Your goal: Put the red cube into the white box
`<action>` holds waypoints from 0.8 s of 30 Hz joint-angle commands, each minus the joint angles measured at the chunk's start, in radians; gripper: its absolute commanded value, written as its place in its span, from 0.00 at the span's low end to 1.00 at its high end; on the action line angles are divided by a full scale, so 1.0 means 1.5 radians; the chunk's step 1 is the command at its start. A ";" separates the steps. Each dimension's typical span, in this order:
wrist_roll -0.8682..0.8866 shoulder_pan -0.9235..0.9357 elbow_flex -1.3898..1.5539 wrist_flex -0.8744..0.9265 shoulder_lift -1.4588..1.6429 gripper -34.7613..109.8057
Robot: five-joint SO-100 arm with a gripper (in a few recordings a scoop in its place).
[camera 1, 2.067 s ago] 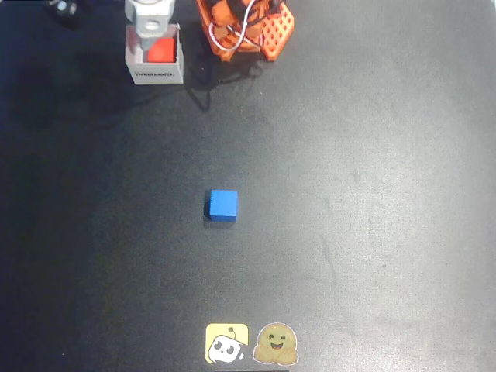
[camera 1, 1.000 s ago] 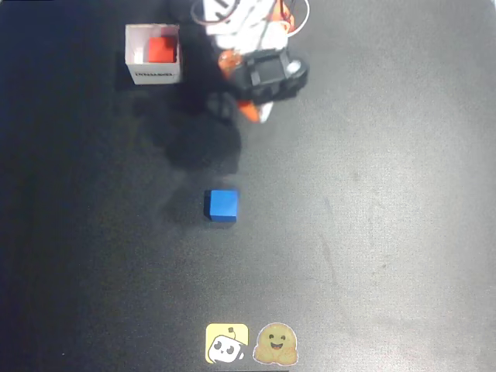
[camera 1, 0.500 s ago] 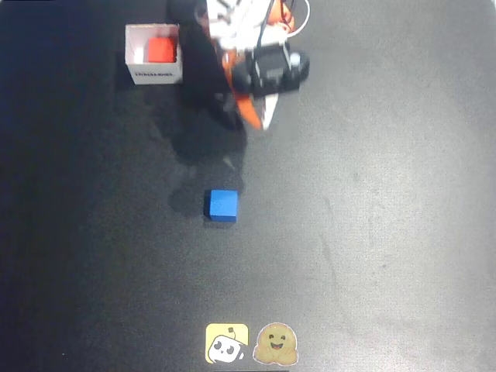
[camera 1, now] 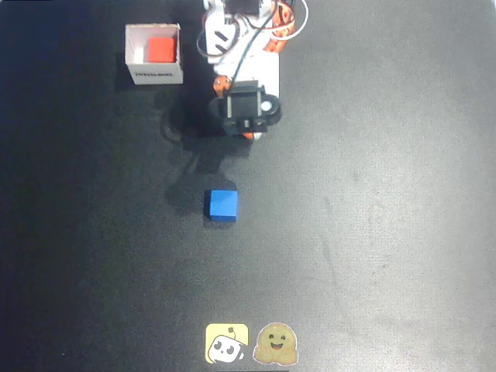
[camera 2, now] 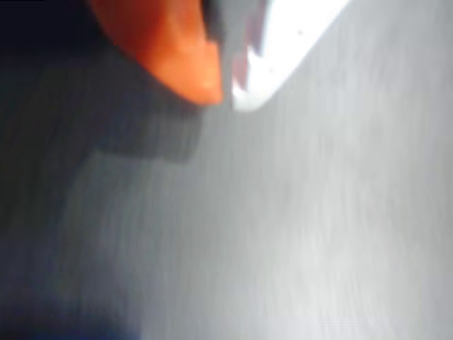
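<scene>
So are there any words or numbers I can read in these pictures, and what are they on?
White box: a line of dark print on its side wall, too small and blurred to read.
Yellow sticker: a little robot face, no words.
Tan sticker: a smiling face with hands, no words.
Red cube and blue cube: plain faces, nothing written.
Wrist view: too blurred, nothing to read.
</scene>
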 commanded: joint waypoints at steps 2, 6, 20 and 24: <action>-0.034 0.005 -0.002 0.043 0.003 0.24; -0.033 -0.001 -0.002 0.043 0.003 0.24; -0.033 0.007 -0.002 0.043 0.003 0.24; -0.033 0.007 -0.002 0.043 0.003 0.24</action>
